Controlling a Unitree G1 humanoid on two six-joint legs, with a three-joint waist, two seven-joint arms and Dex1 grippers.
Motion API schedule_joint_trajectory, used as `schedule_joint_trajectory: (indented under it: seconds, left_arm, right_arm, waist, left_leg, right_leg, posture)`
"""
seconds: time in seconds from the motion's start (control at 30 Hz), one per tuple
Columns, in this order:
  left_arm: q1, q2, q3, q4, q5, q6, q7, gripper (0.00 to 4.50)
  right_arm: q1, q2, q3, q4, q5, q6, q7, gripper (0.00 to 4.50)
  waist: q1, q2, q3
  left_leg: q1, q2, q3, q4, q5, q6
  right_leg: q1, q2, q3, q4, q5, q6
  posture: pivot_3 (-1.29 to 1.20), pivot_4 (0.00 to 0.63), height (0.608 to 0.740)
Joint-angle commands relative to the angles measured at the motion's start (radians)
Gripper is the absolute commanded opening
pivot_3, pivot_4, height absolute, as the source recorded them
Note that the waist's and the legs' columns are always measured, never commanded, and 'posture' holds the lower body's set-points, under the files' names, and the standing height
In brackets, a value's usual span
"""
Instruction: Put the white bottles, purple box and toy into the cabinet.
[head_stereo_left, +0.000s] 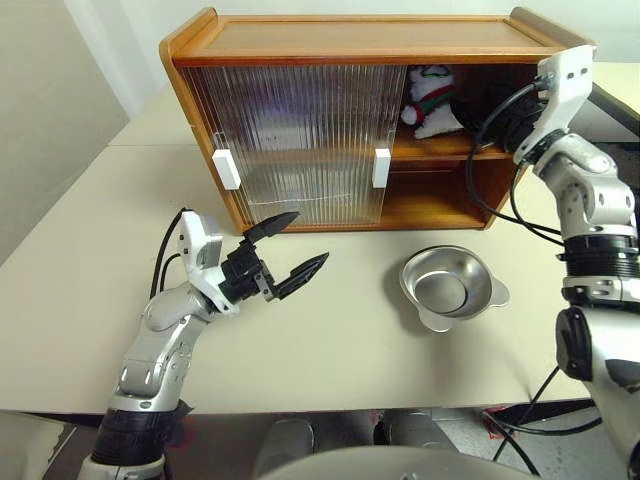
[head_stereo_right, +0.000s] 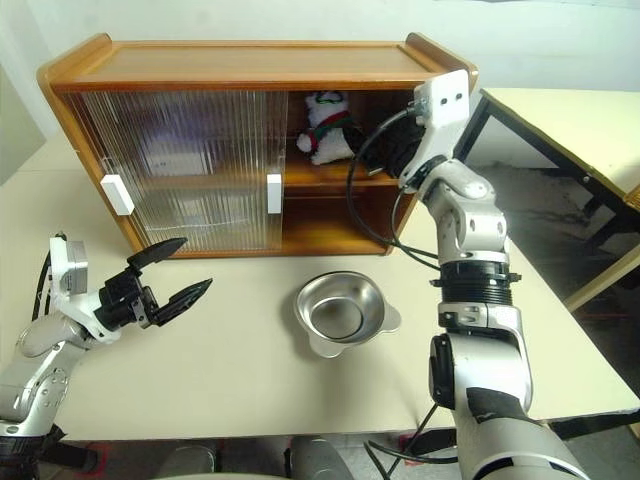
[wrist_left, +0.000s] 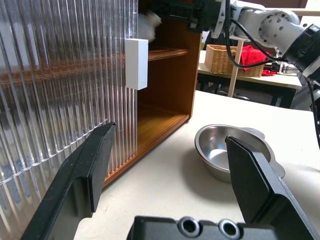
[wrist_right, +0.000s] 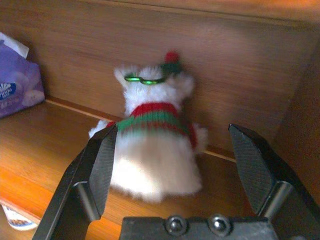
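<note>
With the small white plush toy in its red-and-green striped sweater (wrist_right: 152, 150) set on the upper shelf of the orange-brown wooden cabinet (head_stereo_left: 360, 40), at its right end, my right tool (wrist_right: 172, 160) stands released around it and should next back straight out, while my left tool (head_stereo_left: 285, 250) hangs released over the desk (head_stereo_left: 340, 350).

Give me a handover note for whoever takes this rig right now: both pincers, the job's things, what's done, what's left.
Right pincer: open inside the cabinet, toy between its fingers, not gripped.
Left pincer: open, holding nothing, over the table in front of the sliding doors.
Toy sits on the upper shelf. Purple box is on that shelf too.
White bottles: not confirmed; something white-lidded shows on the lower shelf.
Left: withdraw the right arm, verify the bottles.
</note>
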Motion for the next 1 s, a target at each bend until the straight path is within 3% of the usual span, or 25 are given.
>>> schedule_joint_trajectory:
  seconds: [0.03, 0.17, 0.3, 0.4, 0.6, 0.77, 0.9, 1.0]
  left_arm:
    - [-0.006, 0.002, -0.001, -0.006, -0.001, 0.009, 0.003, 4.50]
    - [-0.007, 0.003, 0.003, 0.001, -0.003, 0.008, 0.000, 4.50]
    - [-0.008, 0.006, 0.006, 0.011, -0.005, 0.005, -0.008, 4.50]
    - [-0.005, 0.005, 0.005, 0.005, -0.005, 0.008, -0.010, 4.50]
    - [-0.004, 0.003, 0.000, -0.019, -0.006, 0.022, 0.001, 4.50]
    - [-0.013, 0.003, -0.002, -0.018, -0.008, 0.030, 0.004, 4.50]
    - [-0.020, 0.007, -0.001, -0.009, -0.010, 0.032, -0.004, 4.50]
    - [-0.018, 0.007, -0.004, -0.011, -0.008, 0.034, -0.007, 4.50]
  right_arm:
    - [0.015, -0.049, -0.011, -0.057, 0.028, 0.077, 0.060, 4.47]
    - [0.055, -0.113, -0.029, -0.141, 0.104, 0.217, 0.145, 4.47]
    - [0.195, -0.288, -0.055, -0.295, 0.280, 0.530, 0.337, 4.47]
    - [0.292, -0.372, -0.072, -0.371, 0.347, 0.615, 0.415, 4.47]
    - [0.484, -0.469, -0.202, -0.425, 0.486, 0.813, 0.473, 4.47]
    - [0.671, -0.522, -0.222, -0.403, 0.475, 0.833, 0.517, 4.47]
    - [0.748, -0.471, -0.255, -0.408, 0.507, 0.904, 0.458, 4.47]
    - [0.792, -0.436, -0.231, -0.391, 0.435, 0.861, 0.377, 4.47]
  waist:
    - [0.002, 0.000, 0.000]
    - [0.012, 0.000, 0.000]
    - [0.030, -0.001, 0.000]
    - [0.029, -0.001, 0.001]
    - [0.023, -0.003, 0.001]
    - [0.023, -0.005, 0.002]
    - [0.019, -0.006, 0.003]
    - [0.012, -0.006, 0.003]
  left_leg:
    - [0.000, 0.000, 0.000, 0.000, 0.000, 0.000]
    - [0.000, -0.001, 0.000, 0.000, 0.001, -0.001]
    - [-0.001, -0.003, 0.000, 0.001, 0.005, -0.010]
    - [0.000, -0.006, 0.001, 0.001, 0.007, -0.014]
    - [0.001, -0.008, 0.002, 0.002, 0.007, -0.013]
    - [0.001, -0.009, 0.002, 0.003, 0.004, -0.008]
    - [0.001, -0.009, 0.002, 0.003, 0.000, -0.002]
    - [0.002, -0.009, 0.002, 0.003, 0.000, -0.001]
  right_leg:
    - [0.000, 0.000, 0.000, 0.000, 0.000, 0.000]
    - [0.001, 0.000, 0.000, -0.001, 0.000, 0.000]
    - [0.003, 0.000, 0.001, -0.001, -0.004, 0.001]
    - [0.005, 0.000, 0.004, -0.001, -0.012, -0.006]
    - [0.007, 0.000, 0.005, 0.000, -0.013, -0.004]
    - [0.008, -0.001, 0.005, 0.000, -0.014, -0.003]
    - [0.008, -0.001, 0.005, 0.000, -0.014, -0.003]
    - [0.008, -0.001, 0.005, 0.000, -0.014, -0.003]
  posture:
    - [-0.09, 0.005, 0.740]
    - [-0.09, 0.005, 0.740]
    - [-0.09, 0.010, 0.740]
    - [-0.10, 0.009, 0.740]
    - [-0.11, 0.008, 0.740]
    - [-0.12, 0.011, 0.740]
    - [-0.12, 0.013, 0.740]
    - [-0.11, 0.014, 0.740]
